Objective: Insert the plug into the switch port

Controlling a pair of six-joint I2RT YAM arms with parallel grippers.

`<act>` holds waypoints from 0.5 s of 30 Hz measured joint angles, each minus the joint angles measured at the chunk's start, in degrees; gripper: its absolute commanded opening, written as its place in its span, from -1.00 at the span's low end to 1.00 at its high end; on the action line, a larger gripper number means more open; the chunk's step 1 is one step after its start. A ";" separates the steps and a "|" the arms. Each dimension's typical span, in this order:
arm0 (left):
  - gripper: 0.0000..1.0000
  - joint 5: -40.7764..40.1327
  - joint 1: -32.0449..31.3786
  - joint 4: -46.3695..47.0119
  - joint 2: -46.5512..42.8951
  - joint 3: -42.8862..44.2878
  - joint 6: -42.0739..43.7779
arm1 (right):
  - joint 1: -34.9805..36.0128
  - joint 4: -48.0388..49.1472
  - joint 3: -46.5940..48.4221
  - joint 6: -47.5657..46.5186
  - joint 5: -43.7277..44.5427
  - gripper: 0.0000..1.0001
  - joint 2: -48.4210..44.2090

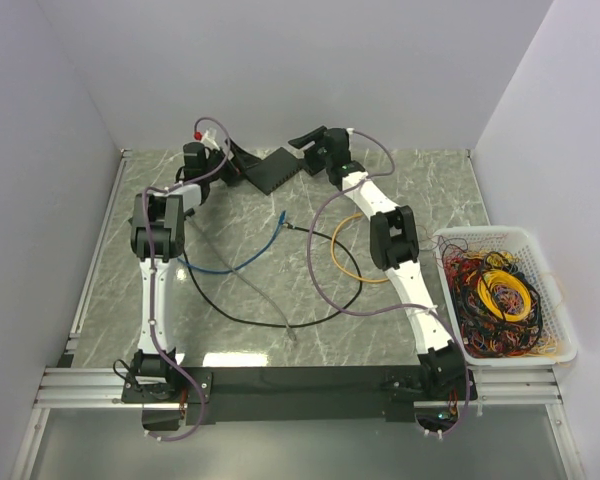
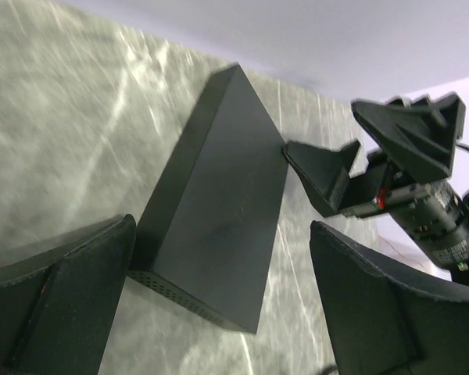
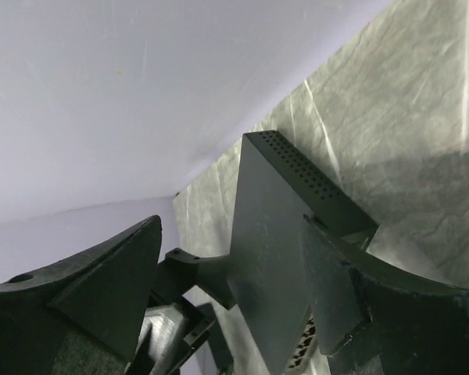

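Left tool (image 2: 219,230) is up at the table's (image 1: 420,200) 12 o'clock, fingers spread wide, gripping nothing, with the dark-grey switch (image 1: 270,170) lying just ahead. Right tool (image 3: 230,234) is at the switch's 2 o'clock, also spread, the box just beyond its fingertips. The orange cable (image 1: 336,262) lies loose at the switch's 5 o'clock, well apart from it, its plug too small to make out.

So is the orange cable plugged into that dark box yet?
Not plugged in. The orange cable lies loose, well apart from the dark box; nothing orange reaches it.
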 measured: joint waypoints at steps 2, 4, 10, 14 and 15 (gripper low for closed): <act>0.99 0.33 -0.35 0.02 -1.29 -2.14 0.26 | 0.02 0.13 -0.55 0.22 -1.64 0.57 0.00; 0.98 0.50 -0.87 -0.09 -3.06 -4.85 0.44 | 0.13 2.10 -2.14 0.39 -3.67 0.57 -0.24; 0.97 0.72 -3.58 0.85 -12.00 -18.99 1.73 | 1.55 8.94 -24.22 -2.16 -6.86 0.54 -12.44; 0.96 0.66 -5.09 0.48 -18.47 -28.06 3.58 | 4.85 13.31 -43.78 -4.35 -7.39 0.51 -24.04; 0.96 0.63 -5.35 0.02 -20.02 -29.90 4.31 | 5.92 14.08 -47.52 -5.01 -7.56 0.50 -26.40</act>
